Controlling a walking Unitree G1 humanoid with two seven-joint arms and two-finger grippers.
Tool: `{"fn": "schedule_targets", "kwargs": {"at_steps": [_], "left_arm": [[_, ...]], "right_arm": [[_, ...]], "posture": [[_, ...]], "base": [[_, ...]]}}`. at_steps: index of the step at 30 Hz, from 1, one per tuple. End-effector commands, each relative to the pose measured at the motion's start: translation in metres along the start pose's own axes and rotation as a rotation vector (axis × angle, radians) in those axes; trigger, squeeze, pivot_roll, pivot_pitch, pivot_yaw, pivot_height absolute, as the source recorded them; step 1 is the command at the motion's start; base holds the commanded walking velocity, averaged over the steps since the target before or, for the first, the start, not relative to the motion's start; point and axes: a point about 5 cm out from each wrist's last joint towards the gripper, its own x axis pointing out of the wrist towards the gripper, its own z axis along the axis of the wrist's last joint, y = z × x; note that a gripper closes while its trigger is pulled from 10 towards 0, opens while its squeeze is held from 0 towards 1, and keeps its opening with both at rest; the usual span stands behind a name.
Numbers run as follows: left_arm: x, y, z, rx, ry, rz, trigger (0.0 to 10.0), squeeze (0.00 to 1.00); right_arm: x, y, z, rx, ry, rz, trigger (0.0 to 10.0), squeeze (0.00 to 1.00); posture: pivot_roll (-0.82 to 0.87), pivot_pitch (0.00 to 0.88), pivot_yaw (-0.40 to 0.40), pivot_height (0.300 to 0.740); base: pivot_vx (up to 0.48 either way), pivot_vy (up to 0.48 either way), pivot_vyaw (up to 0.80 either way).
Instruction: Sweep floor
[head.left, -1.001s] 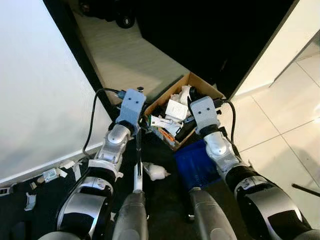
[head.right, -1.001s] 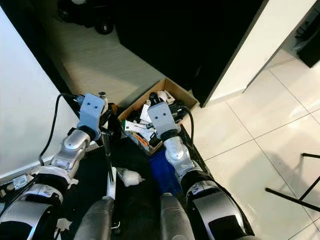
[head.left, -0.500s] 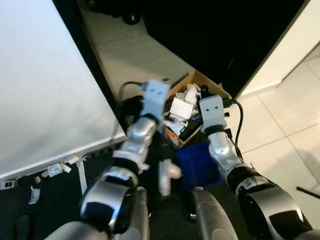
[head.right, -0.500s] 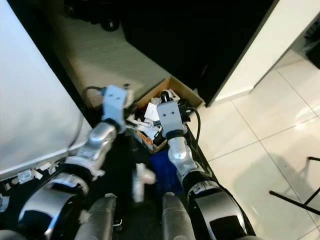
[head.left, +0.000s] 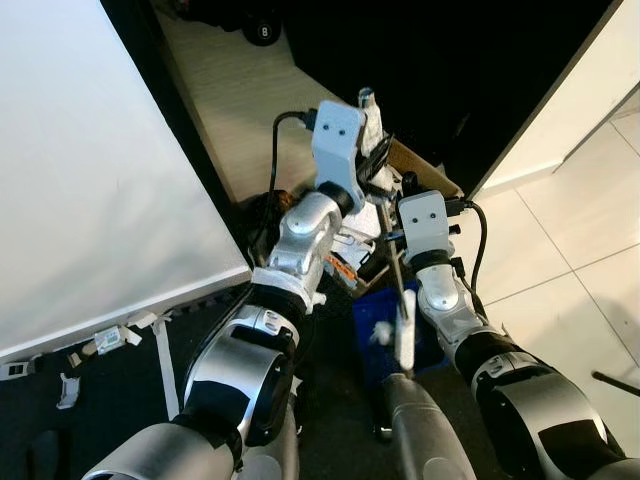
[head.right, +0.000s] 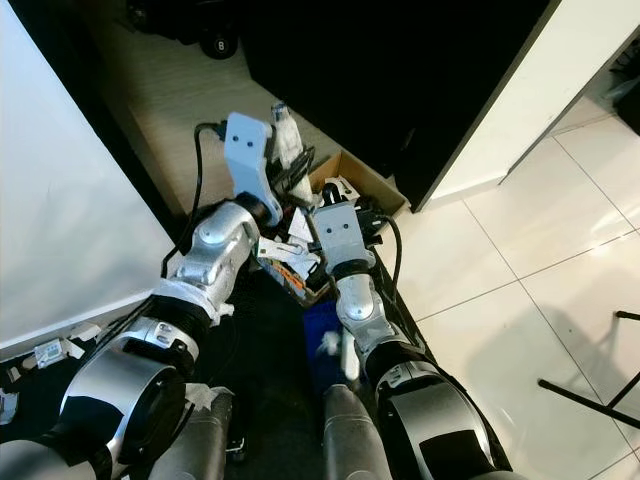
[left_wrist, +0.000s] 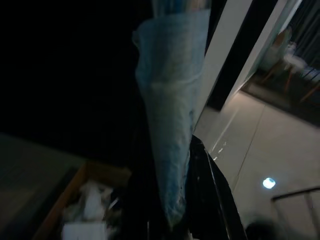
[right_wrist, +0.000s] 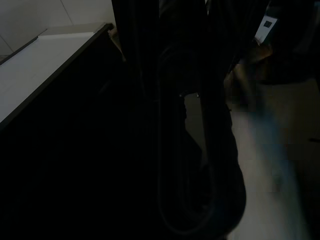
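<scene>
Left gripper (head.left: 375, 150): raised over far side of cardboard box (head.left: 432, 177), fingers closed on pale handle of broom (head.left: 392, 262). Thin dark shaft slants down toward robot; white head (head.left: 405, 338) hangs over blue dustpan (head.left: 372, 318), small white scrap clinging.
Right gripper (head.left: 392, 238): high above box's near edge, beside shaft; finger state cannot tell, wrist view too dark.
Cardboard box: full of white paper and mixed rubbish, against black wall panel.
Blue dustpan: on dark mat (head.left: 110, 400), just near of box.
Paper scraps (head.left: 108, 340): scattered on mat, left, below white board (head.left: 90, 170).
</scene>
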Motion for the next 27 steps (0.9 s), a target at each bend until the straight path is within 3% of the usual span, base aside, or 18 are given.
{"fn": "schedule_targets", "kwargs": {"at_steps": [1,3,4,6,8,11,13,18,22,25,27], "left_arm": [[0.016,-0.011,0.047,-0.053,-0.179,-0.091,10.0,0.0],[0.008,0.0,0.065,-0.037,-0.207,-0.138,10.0,0.0],[0.008,0.0,0.065,-0.037,-0.207,-0.138,10.0,0.0],[-0.006,0.011,0.072,0.048,-0.176,-0.201,10.0,0.0],[-0.006,0.011,0.072,0.048,-0.176,-0.201,10.0,0.0],[-0.04,0.038,0.07,0.161,-0.064,-0.228,10.0,0.0],[-0.045,0.041,0.07,0.17,-0.053,-0.226,10.0,0.0],[-0.074,0.083,0.071,0.319,0.049,-0.035,10.0,0.0],[-0.083,0.092,0.071,0.375,0.091,-0.005,10.0,0.0],[-0.102,0.111,0.076,0.472,0.17,0.045,10.0,0.0],[-0.107,0.116,0.078,0.49,0.181,0.062,10.0,0.0]], "right_arm": [[-0.003,0.0,-0.006,0.011,0.039,-0.002,10.0,0.0],[-0.002,0.0,-0.006,0.033,0.042,-0.006,10.0,0.0],[-0.002,0.0,-0.006,0.033,0.042,-0.006,10.0,0.0],[-0.001,-0.002,-0.005,0.056,0.047,-0.014,10.0,0.0],[-0.001,-0.002,-0.005,0.056,0.047,-0.014,10.0,0.0],[0.0,-0.006,-0.006,0.122,0.064,-0.017,10.0,0.0],[0.0,-0.007,-0.007,0.131,0.068,-0.018,10.0,0.0],[-0.001,-0.017,-0.014,0.273,0.119,-0.068,10.0,0.0],[-0.002,-0.018,-0.016,0.284,0.124,-0.067,10.0,0.0],[-0.005,-0.018,-0.017,0.28,0.121,-0.054,10.0,0.0],[-0.005,-0.019,-0.018,0.276,0.118,-0.05,10.0,0.0]], "posture": [[0.07,0.146,-0.017,0.74],[0.07,0.14,-0.018,0.74],[0.07,0.14,-0.018,0.74],[0.08,0.126,-0.02,0.74],[0.08,0.126,-0.02,0.74],[0.08,0.109,-0.022,0.74],[0.08,0.109,-0.022,0.74],[0.09,0.1,-0.025,0.74],[0.09,0.098,-0.025,0.74],[0.09,0.095,-0.024,0.74],[0.09,0.094,-0.024,0.74]], "base": [[0.0,0.0,0.0],[0.0,0.0,0.0],[0.0,0.0,0.0],[0.0,0.0,0.0],[0.0,0.0,0.0],[0.0,0.0,0.0],[0.0,0.0,0.0],[0.0,0.0,0.0],[0.0,0.0,0.0],[0.0,0.0,0.0],[0.0,0.0,0.0]]}}
